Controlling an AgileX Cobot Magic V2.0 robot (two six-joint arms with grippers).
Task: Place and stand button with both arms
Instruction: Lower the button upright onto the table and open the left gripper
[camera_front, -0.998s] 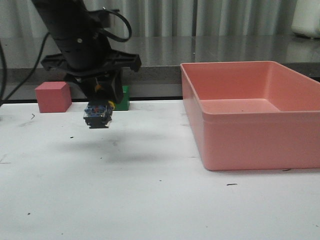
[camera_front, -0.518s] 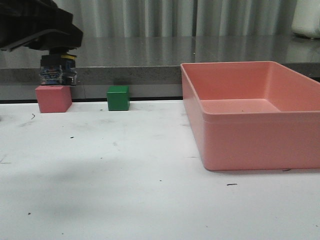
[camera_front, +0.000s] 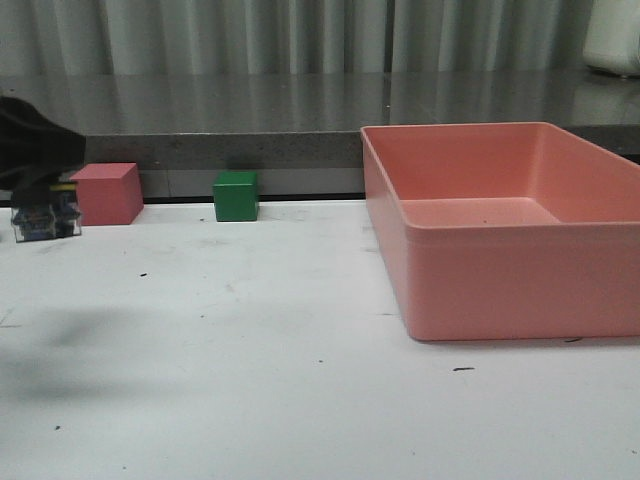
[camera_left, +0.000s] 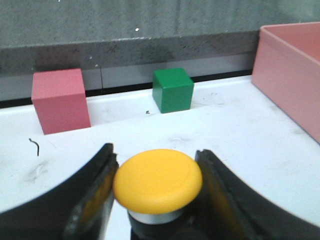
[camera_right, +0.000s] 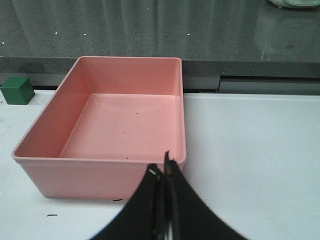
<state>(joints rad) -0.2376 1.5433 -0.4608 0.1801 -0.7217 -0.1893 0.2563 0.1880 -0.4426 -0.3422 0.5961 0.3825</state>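
Having swung left from table centre, my left gripper (camera_left: 156, 187), jaws clamped on the yellow-capped button (camera_front: 45, 218), is lowering it beside the pink cube (camera_front: 106, 193) to stand it, right gripper (camera_right: 163, 210) jaws together.

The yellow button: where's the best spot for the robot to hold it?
Probably below the cap, as now: the left gripper closes from both sides under the button's wide yellow cap. The overhanging cap would likely stop it slipping down, and the cap stays uppermost.

The left gripper (camera_front: 40, 205) carried the button (camera_front: 45, 218) leftward and up, then lower.
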